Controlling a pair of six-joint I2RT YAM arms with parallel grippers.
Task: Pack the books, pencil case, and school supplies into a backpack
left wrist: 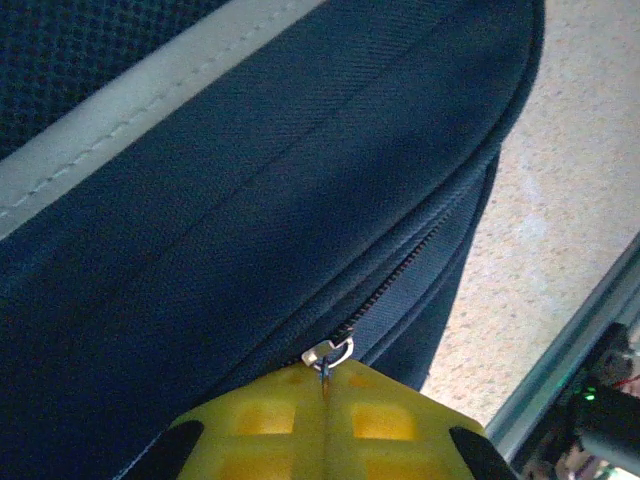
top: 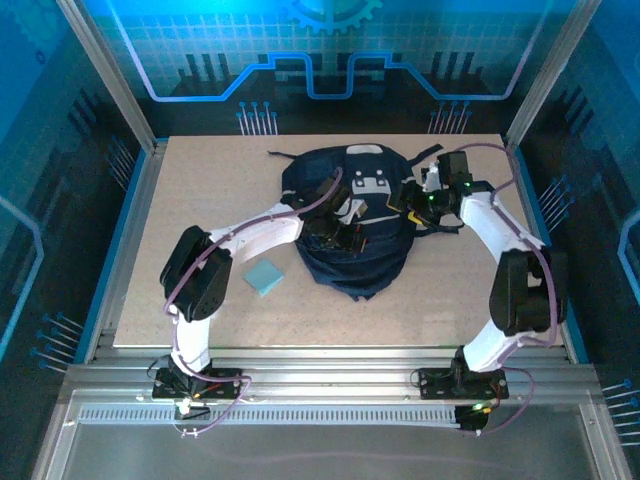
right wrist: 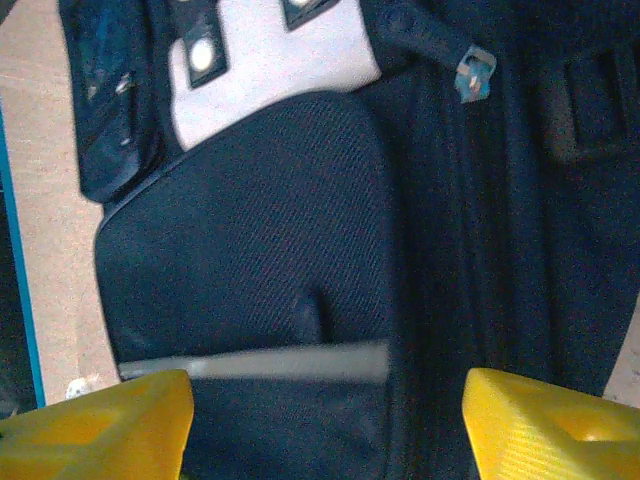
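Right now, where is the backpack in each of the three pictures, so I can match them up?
Top external: the backpack lies in the middle of the table.
Left wrist: the backpack covers the left and middle, its zipper pull low down.
Right wrist: the backpack spans middle and right, a light grey patch on top.
Shared landmark: the speckled table, all around from above, right edge for the left wrist, left edge for the right wrist.

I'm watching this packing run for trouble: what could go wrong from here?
The fingers of the left gripper pinch only the small metal zipper pull of the dark navy fabric backpack; it could slip free.
The right gripper is open, holding nothing, so the backpack may drag with any tug.
The small light-blue square pad lies on the table and could get left out.
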